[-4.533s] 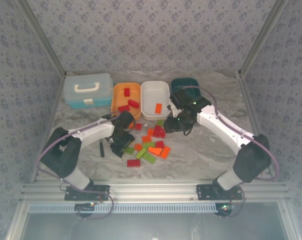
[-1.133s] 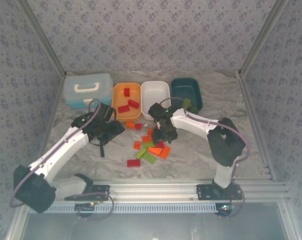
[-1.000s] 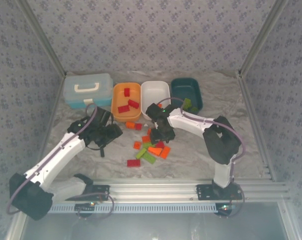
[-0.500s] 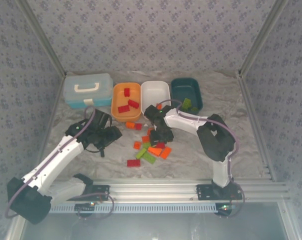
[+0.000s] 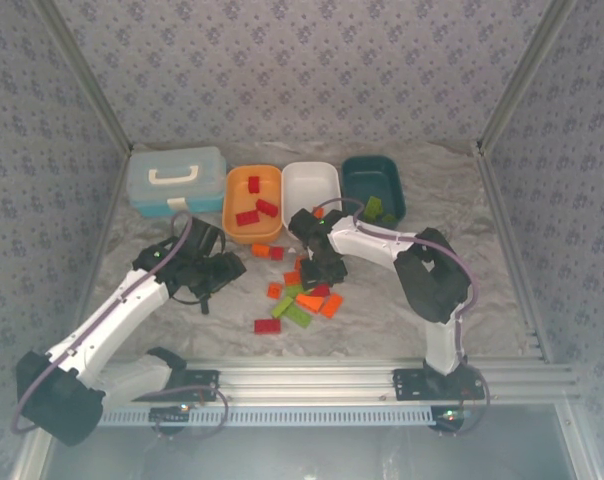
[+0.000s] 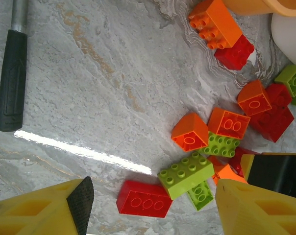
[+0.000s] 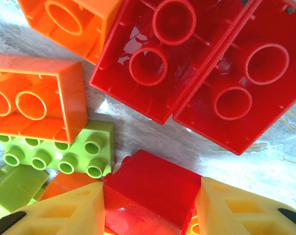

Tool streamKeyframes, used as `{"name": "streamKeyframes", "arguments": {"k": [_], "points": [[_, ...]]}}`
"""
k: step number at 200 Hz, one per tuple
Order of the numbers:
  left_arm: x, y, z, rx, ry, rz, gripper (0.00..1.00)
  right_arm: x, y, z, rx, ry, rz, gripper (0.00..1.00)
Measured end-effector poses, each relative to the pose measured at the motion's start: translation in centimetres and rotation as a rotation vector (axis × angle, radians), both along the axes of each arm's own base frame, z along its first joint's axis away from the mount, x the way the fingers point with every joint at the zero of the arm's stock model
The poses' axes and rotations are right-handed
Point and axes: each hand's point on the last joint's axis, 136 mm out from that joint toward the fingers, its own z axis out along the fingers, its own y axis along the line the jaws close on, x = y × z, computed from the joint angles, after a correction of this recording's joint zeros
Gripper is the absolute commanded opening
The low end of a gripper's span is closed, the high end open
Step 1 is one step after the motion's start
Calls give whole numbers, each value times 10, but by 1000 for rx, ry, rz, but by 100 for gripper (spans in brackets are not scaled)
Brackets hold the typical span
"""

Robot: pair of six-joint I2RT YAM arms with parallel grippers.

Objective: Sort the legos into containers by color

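The marbled grey table (image 5: 452, 290) has three trays lined up along its back. The white tray (image 5: 310, 185) sits in the middle, with an orange tray (image 5: 237, 200) just beside it on the left and a dark teal tray (image 5: 367, 178) just beside it on the right. Further left of the white tray stands a light blue lidded case (image 5: 175, 180). In front of the white tray lies a heap of loose bricks (image 5: 304, 295) in red, orange and lime green, a red brick (image 7: 148, 196) among them. A long red brick (image 5: 267, 326) lies farthest from the white tray. A black-handled tool (image 6: 12, 81) lies to the white tray's front-left.
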Motion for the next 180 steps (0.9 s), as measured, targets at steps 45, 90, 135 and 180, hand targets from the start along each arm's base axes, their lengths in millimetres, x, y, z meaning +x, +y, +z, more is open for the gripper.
{"name": "streamKeyframes", "arguments": {"k": [45, 90, 135, 180], "points": [[4, -2, -1, -3, -4, 0, 69, 1, -5, 4, 26, 3, -21, 41], [5, -4, -5, 0, 12, -6, 69, 10, -16, 17, 46, -20, -60, 37], [7, -5, -10, 9, 23, -12, 69, 16, -21, 39, 71, -49, -80, 36], [7, -4, -11, 24, 33, -19, 69, 47, 5, 89, 166, -146, -85, 36]]}}
